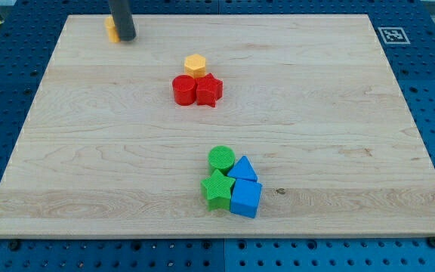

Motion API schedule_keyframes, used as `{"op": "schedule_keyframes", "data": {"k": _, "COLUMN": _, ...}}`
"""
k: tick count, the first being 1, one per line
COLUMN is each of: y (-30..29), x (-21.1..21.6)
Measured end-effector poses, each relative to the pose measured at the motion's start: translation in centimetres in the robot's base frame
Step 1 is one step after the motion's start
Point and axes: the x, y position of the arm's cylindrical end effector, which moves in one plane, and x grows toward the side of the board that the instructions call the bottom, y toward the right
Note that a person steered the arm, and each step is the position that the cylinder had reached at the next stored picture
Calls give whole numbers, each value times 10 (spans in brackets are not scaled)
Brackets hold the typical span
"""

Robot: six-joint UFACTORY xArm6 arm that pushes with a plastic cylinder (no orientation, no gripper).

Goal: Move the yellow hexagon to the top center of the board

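Observation:
The yellow hexagon [195, 65] sits a little left of the board's middle, in the upper half. It touches a red cylinder [184, 90] and a red star [209, 91] just below it. My rod comes down at the view's top left, and my tip [127, 38] rests on the board there, well to the left of and above the hexagon. A small yellow-orange block [111, 29] sits right against the rod's left side, partly hidden by it; its shape is unclear.
A green cylinder [221, 159], green star [217, 189], blue triangle [242, 169] and blue cube [246, 199] cluster at the lower middle. The wooden board [353, 136] lies on a blue perforated table. A marker tag [393, 35] sits at the top right corner.

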Motion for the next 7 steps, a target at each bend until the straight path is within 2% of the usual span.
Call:
{"op": "schedule_keyframes", "data": {"k": 4, "y": 0, "x": -2}}
{"op": "schedule_keyframes", "data": {"k": 7, "y": 14, "x": 39}}
